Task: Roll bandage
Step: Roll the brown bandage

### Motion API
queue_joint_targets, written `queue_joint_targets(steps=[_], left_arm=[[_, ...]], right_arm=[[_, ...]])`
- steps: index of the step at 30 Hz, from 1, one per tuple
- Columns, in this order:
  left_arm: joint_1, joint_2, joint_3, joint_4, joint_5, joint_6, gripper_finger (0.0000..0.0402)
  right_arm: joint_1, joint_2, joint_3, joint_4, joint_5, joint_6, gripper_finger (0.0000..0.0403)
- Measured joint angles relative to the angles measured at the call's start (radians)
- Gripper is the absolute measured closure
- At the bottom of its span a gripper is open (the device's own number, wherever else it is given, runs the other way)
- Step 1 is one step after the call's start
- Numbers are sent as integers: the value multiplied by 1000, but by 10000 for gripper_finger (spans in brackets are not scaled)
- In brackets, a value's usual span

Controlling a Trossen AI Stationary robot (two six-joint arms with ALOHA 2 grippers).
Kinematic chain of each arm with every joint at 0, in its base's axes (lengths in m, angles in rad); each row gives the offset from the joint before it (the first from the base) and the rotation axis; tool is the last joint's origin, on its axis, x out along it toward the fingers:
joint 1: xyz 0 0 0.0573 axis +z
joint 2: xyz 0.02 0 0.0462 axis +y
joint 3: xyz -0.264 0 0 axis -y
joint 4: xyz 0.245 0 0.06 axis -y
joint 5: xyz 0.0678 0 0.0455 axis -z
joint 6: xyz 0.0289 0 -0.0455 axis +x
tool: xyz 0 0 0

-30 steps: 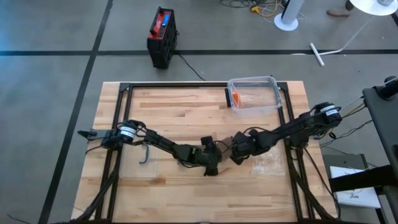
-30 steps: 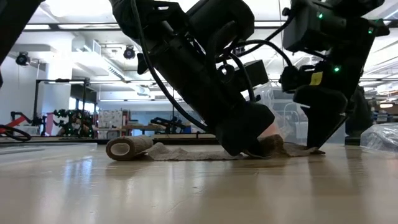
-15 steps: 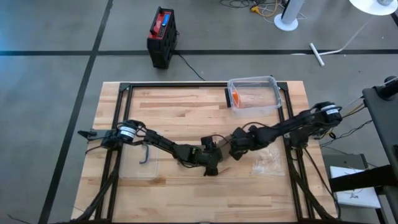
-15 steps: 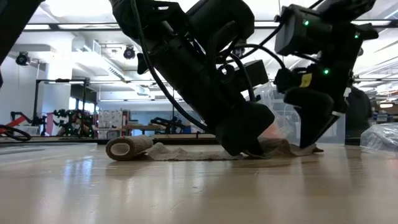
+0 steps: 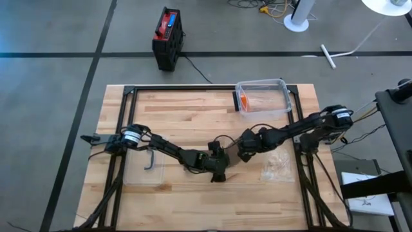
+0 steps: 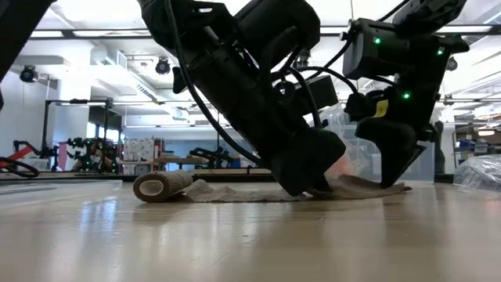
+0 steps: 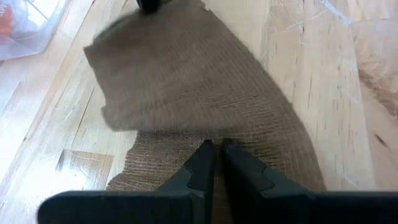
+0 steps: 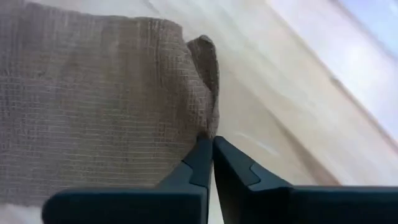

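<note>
1. Bandage (image 6: 235, 190): we see it lying unrolled near the table's (image 5: 193, 109) middle, its rolled end (image 6: 160, 186) at nine o'clock in the low view.
2. Left gripper (image 7: 215, 149): jaws pressed together on the cloth, pinning it at mid-length; we find it unmoved over the last second.
3. Right gripper (image 8: 210, 146): jaws pinching the loose corner; it has travelled from three o'clock of the left gripper toward twelve o'clock, dragging that end.
4. We judge the strip is being straightened; rolling has not begun.
</note>
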Motion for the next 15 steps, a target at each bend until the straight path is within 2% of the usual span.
queue_joint_targets(steps=[4, 11, 15], left_arm=[[0, 0, 0, 0, 0, 0, 374], [0, 0, 0, -1, 0, 3, 374], [0, 0, 0, -1, 0, 2, 374]], right_arm=[[-15, -49, -1, -111, 24, 3, 400], [-23, -138, -3, -174, 37, -23, 402], [-59, -195, -25, -271, 93, 15, 402]])
